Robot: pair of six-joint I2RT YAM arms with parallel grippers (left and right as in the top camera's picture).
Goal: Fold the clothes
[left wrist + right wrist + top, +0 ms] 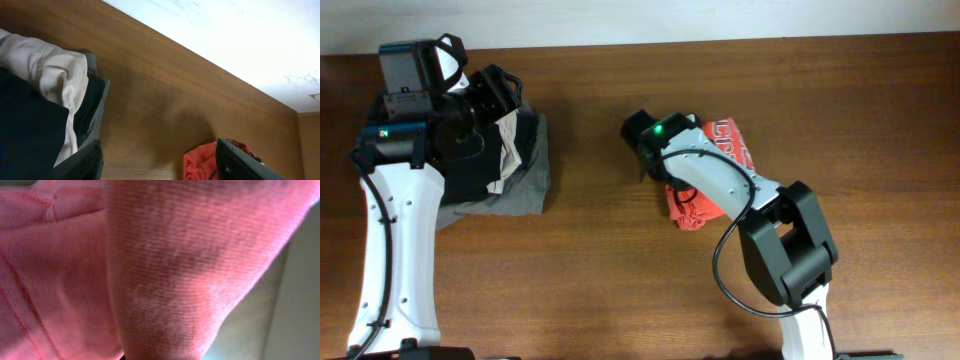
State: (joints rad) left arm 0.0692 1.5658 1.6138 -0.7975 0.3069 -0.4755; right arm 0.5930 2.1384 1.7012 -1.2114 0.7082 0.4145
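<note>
Overhead, left to right: my left arm (395, 230) runs up the 9 o'clock side of the table (600, 270). My left gripper (158, 145) sits over the 11 o'clock corner of the folded pile (515, 165). Pile = black garment (25, 130), beige garment (50, 75) lying across it, grey garment (525, 185) underneath, sticking out at the 3 and 6 o'clock edges. Left jaws are spread wide with nothing between them. The left wrist view shows bare wood and part of the red shirt in the gap, one jaw at 7 o'clock beside the pile's grey edge, the other at 5 o'clock. Pile and shirt are well apart, bare table between. The T-shirt (695, 212) lies bunched up just off table centre toward 3 o'clock, white lettering (732, 142) at its 1 o'clock end. From the left wrist it's the red lump at 5 o'clock, partly behind my jaw. My right arm (790, 250) reaches up from 5 o'clock and crosses over the shirt. The right gripper (652, 148) is at the shirt's 10 o'clock edge. Right jaws are pressed together on a fold of the T-shirt. The right wrist view is mostly red knit, one fold running down to 6 o'clock; the jaw tips themselves are hidden by cloth.
</note>
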